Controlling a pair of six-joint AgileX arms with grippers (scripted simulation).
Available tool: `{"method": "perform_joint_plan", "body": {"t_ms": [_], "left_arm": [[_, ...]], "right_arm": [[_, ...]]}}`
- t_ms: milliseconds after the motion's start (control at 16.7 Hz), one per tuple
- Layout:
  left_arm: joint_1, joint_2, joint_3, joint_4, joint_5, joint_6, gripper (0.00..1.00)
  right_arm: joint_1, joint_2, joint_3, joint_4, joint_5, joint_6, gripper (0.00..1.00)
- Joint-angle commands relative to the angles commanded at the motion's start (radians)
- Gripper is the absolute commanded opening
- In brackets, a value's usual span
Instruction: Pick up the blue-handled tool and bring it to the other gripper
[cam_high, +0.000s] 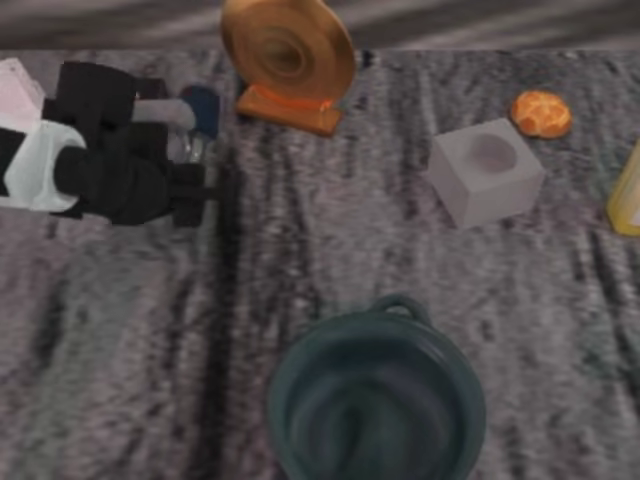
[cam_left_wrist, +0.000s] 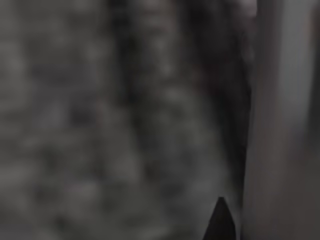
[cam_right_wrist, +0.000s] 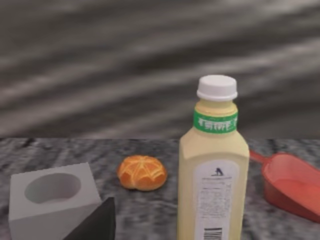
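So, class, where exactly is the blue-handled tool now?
In the top view, the blue-handled tool sits far left, at the left gripper, beside the orange disc stand.

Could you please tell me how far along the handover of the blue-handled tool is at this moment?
Early stage. Done: the left gripper has reached the blue-handled tool at the table's far left, beside the orange disc. In hand: closing in on the tool; whether it is gripped cannot be told, and the left wrist view is dark. Left: lifting it and carrying it to the right arm, which is outside the top view.
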Motion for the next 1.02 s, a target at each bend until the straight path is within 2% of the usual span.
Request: {"method": "perform_joint_plan", "body": {"t_ms": [360,600,780,1020], "left_arm": [[0.025,-0.124,-0.157,0.562,0.231,0.065,0.0],[0.039,-0.219,-0.236,0.829,0.351,0.106,0.0],[0.047,-0.269,-0.267,0.921,0.399,0.125,0.0],[0.047,-0.276,-0.271,0.931,0.404,0.127,0.0]], "right_arm": [[0.0,0.0,0.0,0.0,0.0,0.0,1.0],[0.0,0.0,0.0,0.0,0.0,0.0,1.0],[0.0,0.0,0.0,0.0,0.0,0.0,1.0],[0.0,0.0,0.0,0.0,0.0,0.0,1.0]]}}
